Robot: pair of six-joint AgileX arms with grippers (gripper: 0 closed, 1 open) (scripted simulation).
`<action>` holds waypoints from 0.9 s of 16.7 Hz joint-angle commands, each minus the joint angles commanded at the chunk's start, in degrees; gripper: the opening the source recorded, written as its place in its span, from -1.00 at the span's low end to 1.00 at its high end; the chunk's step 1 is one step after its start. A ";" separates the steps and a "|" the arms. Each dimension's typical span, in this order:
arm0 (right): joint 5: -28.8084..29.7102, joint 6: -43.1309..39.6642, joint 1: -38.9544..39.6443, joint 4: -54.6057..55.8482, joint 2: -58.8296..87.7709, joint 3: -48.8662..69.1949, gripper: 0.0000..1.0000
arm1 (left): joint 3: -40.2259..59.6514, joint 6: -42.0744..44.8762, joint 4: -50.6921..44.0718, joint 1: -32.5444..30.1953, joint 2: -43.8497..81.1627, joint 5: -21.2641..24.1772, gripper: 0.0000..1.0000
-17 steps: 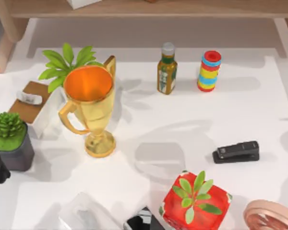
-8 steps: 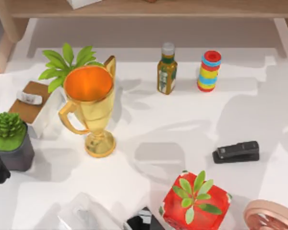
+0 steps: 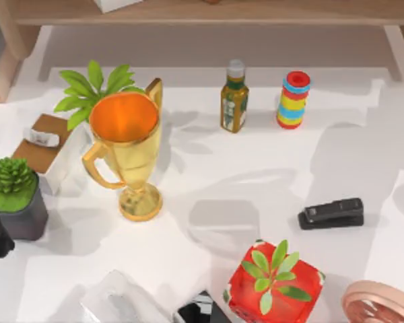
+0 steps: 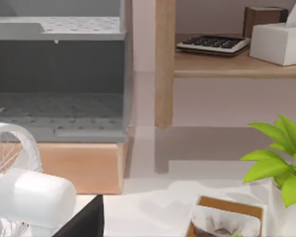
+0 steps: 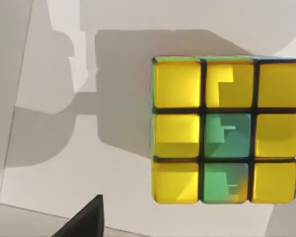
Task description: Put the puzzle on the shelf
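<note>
Where right wrist looks down, puzzle (image 5: 227,129) glossy, square-tiled, on pale table (image 5: 64,168); jaws' state unclear, perhaps hidden.

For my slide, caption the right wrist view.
Yellow-and-green tiled puzzle cube lying on the white table, seen from directly above.

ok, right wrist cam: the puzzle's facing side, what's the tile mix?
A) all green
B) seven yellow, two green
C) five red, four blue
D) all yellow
B: in the right wrist view the puzzle shows a three-by-three face where the centre tile and the one next to it in the same column are green, and the other seven are yellow.
</note>
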 joint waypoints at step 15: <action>0.28 1.38 1.36 10.09 3.93 -6.00 0.55 | 0.00 0.00 0.00 0.00 0.00 0.00 1.00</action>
